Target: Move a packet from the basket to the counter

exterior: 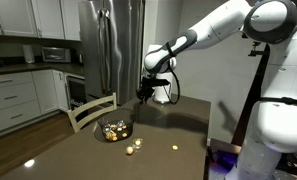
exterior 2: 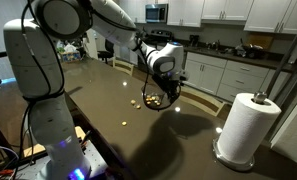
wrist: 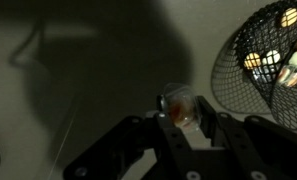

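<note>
- In the wrist view the gripper (wrist: 186, 115) has its fingers (wrist: 166, 128) drawn in narrowly, pinching a small clear packet (wrist: 178, 103) between the tips.
- The arm (exterior: 203, 35) stretches in a long arc over the counter (exterior: 183, 120). The gripper points down, with the basket (wrist: 263, 70) just beside it (it appears to hang above the glossy surface).
- The basket holds several other packets (wrist: 256, 60), seen through its mesh.
- Farther out, loose packets (exterior: 134, 147) lie on the counter near the basket.
</note>
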Robot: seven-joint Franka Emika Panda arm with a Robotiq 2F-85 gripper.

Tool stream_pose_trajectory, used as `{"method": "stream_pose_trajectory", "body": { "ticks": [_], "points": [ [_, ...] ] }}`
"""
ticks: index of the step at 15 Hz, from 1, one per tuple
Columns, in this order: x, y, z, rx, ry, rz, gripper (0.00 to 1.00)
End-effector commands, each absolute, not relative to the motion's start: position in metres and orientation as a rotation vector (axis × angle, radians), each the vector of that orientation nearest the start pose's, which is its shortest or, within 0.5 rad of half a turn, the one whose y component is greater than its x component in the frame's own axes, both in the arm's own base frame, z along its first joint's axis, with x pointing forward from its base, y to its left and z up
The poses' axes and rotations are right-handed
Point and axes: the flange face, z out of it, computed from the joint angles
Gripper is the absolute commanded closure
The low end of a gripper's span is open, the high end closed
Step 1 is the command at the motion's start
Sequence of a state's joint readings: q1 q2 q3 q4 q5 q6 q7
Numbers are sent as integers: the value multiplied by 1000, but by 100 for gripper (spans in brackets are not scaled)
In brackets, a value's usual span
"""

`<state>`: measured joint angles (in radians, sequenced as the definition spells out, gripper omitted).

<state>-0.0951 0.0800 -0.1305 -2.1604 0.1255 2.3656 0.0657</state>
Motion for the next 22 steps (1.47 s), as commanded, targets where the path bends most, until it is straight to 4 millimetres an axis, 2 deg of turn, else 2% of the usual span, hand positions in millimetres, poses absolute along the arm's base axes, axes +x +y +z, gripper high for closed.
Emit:
{"method": "stream_pose_trajectory", "body": {
  "ticks": [1,8,9,11,17,19,22],
  "points": [
    [550,-130,356,-2984,705,-126,89],
    [549,-127,326,-2966,837,-32,89],
    [550,-126,326,-2965,845,-28,44],
    [549,-124,326,-2963,851,-29,43],
    [543,-101,338,-2988,724,-77,5],
    [541,-92,343,-3006,649,-97,0],
    [535,-87,349,-3026,616,-116,0]
  ]
}}
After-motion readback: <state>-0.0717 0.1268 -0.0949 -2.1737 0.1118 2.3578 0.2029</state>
